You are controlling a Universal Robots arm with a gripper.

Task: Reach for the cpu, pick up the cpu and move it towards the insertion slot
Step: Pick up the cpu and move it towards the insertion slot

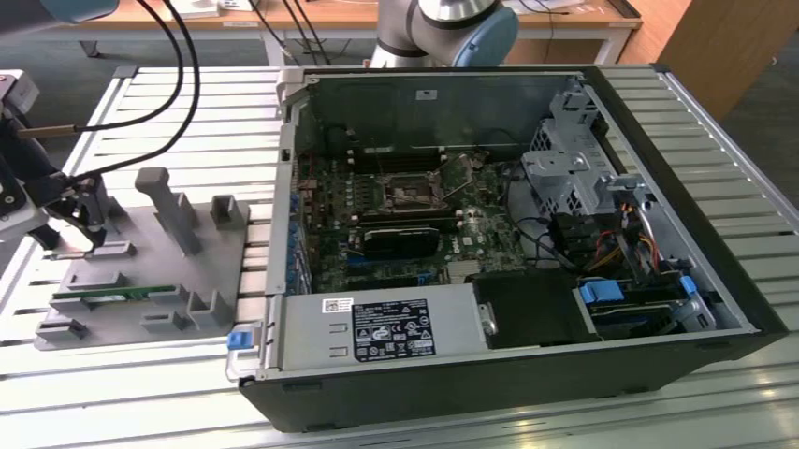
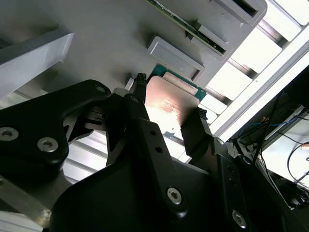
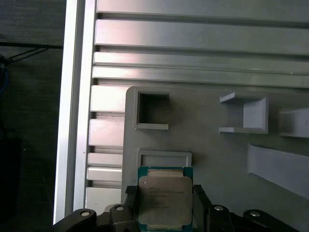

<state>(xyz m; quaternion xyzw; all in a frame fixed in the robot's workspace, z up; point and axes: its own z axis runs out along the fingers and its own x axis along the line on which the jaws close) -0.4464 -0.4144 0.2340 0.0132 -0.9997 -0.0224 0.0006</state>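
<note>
Step in hand: the pick-up. Pincer (image 3: 165, 194) closed to the chip's width, fingers (image 3: 131, 199) pressed on opposite edges of the cpu (image 3: 163, 205), over the grey tray (image 1: 138, 281) on the slatted worktop (image 1: 187, 103). Chip looks just raised from its recess; can't be sure. Insertion slot (image 1: 407, 194) lies well apart, inside the open computer case (image 1: 290, 187). Judgement: the carry calls for a level chip, lifted clear of the tray posts and the case wall
</note>
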